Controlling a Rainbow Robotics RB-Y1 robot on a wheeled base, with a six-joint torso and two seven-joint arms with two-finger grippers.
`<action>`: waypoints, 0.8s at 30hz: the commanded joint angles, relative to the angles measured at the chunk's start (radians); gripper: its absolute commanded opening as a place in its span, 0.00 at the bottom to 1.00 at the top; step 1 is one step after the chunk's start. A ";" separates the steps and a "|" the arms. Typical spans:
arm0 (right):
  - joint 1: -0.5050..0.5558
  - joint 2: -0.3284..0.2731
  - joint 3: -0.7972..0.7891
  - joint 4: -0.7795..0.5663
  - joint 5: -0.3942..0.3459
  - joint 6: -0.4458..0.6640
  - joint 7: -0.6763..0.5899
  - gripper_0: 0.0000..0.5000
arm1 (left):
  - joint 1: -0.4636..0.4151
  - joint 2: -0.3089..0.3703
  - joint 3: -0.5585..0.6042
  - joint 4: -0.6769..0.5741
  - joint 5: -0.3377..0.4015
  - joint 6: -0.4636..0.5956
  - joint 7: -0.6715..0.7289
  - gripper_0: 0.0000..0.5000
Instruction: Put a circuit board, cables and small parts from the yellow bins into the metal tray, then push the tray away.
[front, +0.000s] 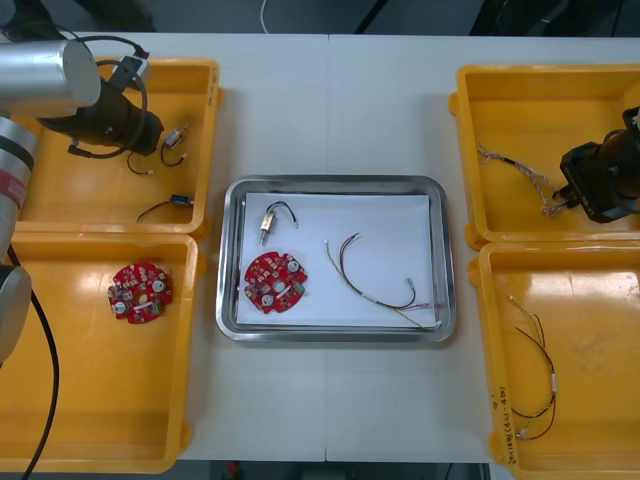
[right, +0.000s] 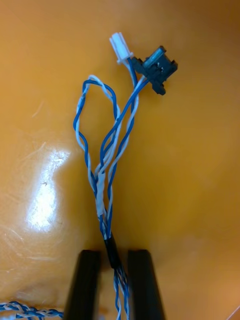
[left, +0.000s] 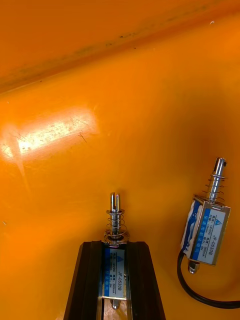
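Currently, a small metal part is being clamped between the fingers of the left gripper, the jaws being held apart only by its width, with its sprung pin sticking out past the fingertips. A second small metal part is lying just beside it on the floor of the far left yellow bin. Meanwhile, a twisted blue and white cable is being closed on at its black sleeve by the right gripper, jaws not yet gripping it, over the far right yellow bin. Between the bins, a round red circuit board, a thin cable and another metal part are being held in the metal tray.
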 joint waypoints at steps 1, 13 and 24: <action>0.042 -0.010 0.020 -0.007 -0.015 -0.013 0.016 0.00 | -0.019 0.057 -0.004 -0.015 0.010 -0.004 -0.078 0.00; 0.042 -0.039 0.010 -0.137 -0.010 0.111 0.037 0.00 | -0.019 0.110 0.050 -0.165 -0.006 0.235 -0.058 0.00; 0.042 -0.076 -0.010 -0.393 -0.010 0.370 0.076 0.00 | -0.005 0.113 0.082 -0.311 -0.033 0.414 0.020 0.00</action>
